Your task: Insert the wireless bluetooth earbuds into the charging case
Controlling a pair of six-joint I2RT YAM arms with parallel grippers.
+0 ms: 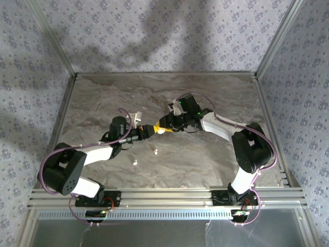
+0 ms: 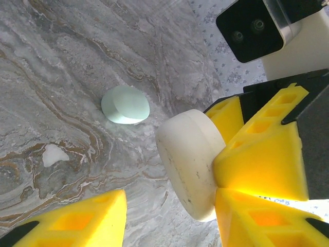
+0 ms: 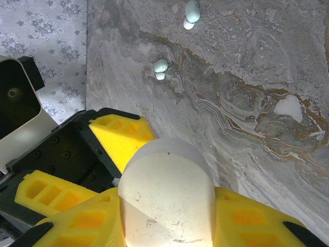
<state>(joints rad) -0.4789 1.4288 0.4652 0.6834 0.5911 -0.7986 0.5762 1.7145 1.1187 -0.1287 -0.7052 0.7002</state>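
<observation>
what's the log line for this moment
right gripper holding case | left gripper open beside it | two earbuds loose on table

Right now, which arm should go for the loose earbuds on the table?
Left, probably. The right gripper is shut on the charging case. The left gripper has its jaws apart, clamping nothing, and the earbuds lie on its side.
</observation>
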